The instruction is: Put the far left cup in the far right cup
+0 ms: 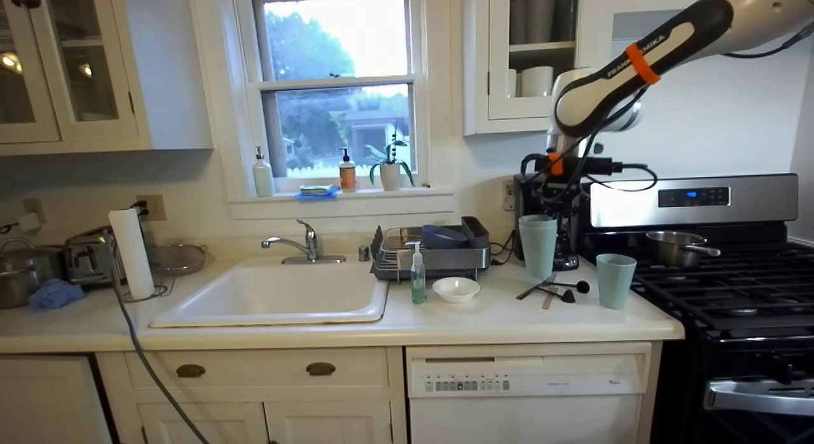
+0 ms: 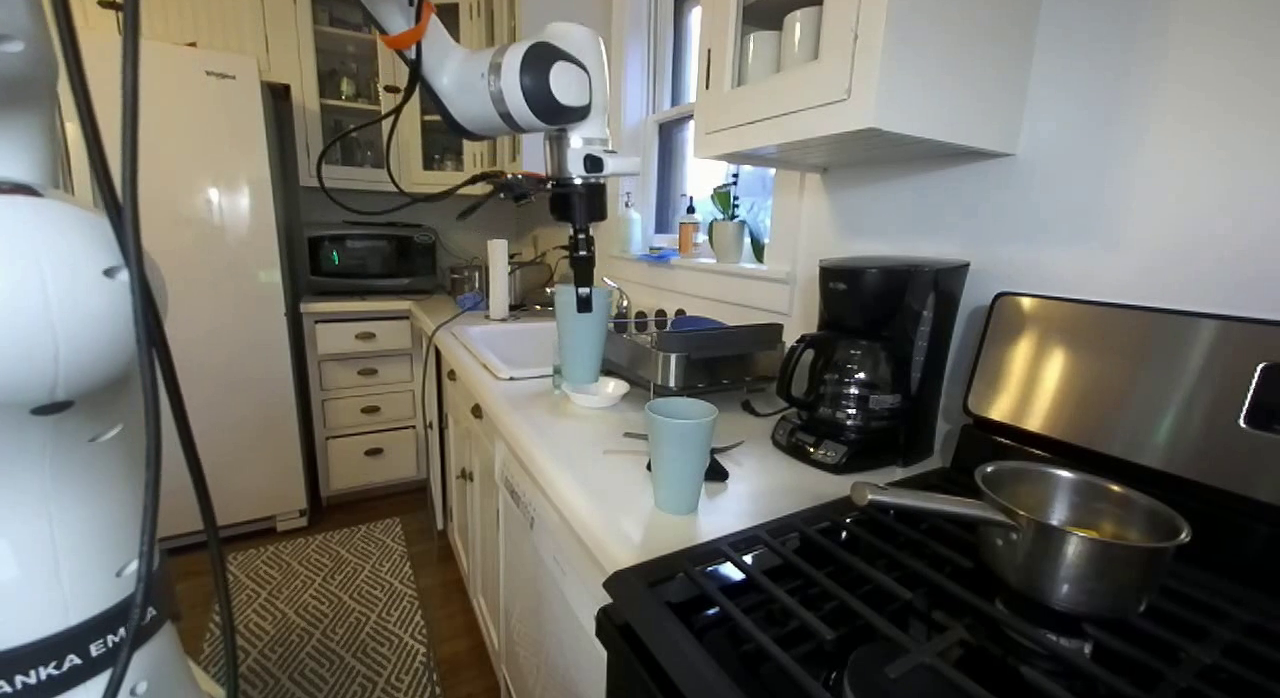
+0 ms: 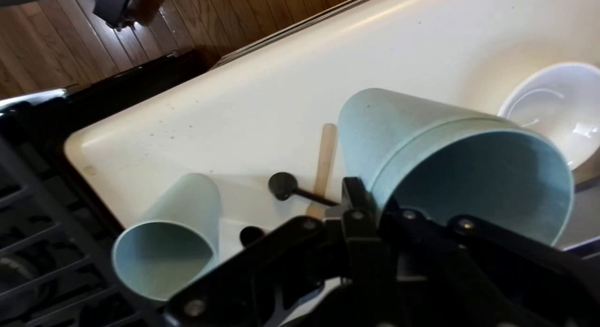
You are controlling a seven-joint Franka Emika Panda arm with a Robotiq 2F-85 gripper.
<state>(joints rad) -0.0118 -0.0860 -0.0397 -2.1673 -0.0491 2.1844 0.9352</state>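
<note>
Hanging clear of counter [image 1: 489, 318]: left cup [image 1: 538, 248], wall pinched by gripper [image 3: 373, 198]; double rim, possibly nested pair. At its 4 o'clock in an exterior view: right cup [image 1: 615, 282]. Risk: off-centre lowering could topple it.

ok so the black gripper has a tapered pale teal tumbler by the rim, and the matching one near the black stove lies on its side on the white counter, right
Only the lying part is wrong: the matching pale teal tumbler near the black stove stands upright on the white counter, as both exterior views show. The rest is right.
</note>
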